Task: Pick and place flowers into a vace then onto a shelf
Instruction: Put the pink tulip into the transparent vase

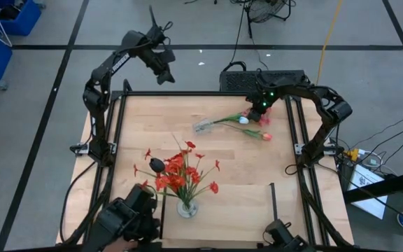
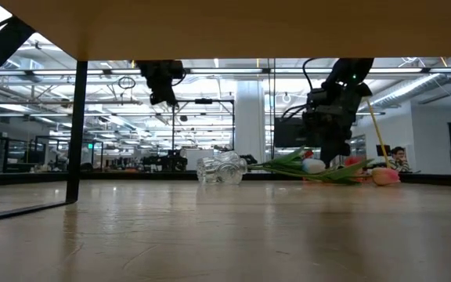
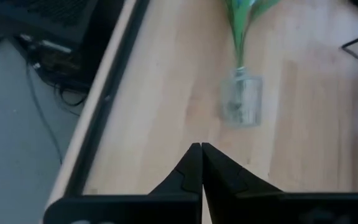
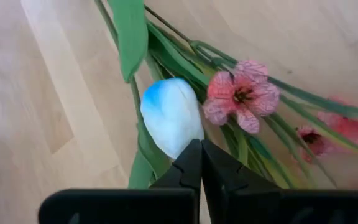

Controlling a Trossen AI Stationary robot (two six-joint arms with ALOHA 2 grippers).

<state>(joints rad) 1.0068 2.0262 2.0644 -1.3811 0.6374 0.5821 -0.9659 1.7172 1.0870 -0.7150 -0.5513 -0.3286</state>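
Wooden table (image 1: 229,168), right tool (image 1: 256,112) closed above lying flowers (image 1: 247,120), left tool (image 1: 165,75) closed, raised beyond table edge.

Red flowers (image 1: 180,175) upright in vase, tulips (image 1: 247,122) lying flat

1. The table (image 1: 243,161) is pale wood with a visible grain and a smooth, faintly shiny finish.
2. The vase (image 1: 203,127) lying on its side is clear glass, glossy, with bright glints.
3. A second vase (image 1: 187,208) standing upright is also clear and glassy.
4. The white bud (image 4: 171,116) looks smooth and waxy, like plastic or coated cloth.
5. The pink blossom (image 4: 239,95) looks like thin veined fabric, matt.
6. The leaves (image 4: 131,31) are smooth green plastic with a soft sheen.
7. The fingers (image 3: 188,171) are matt black plastic or metal.
8. The rail (image 1: 272,201) is thin black metal.
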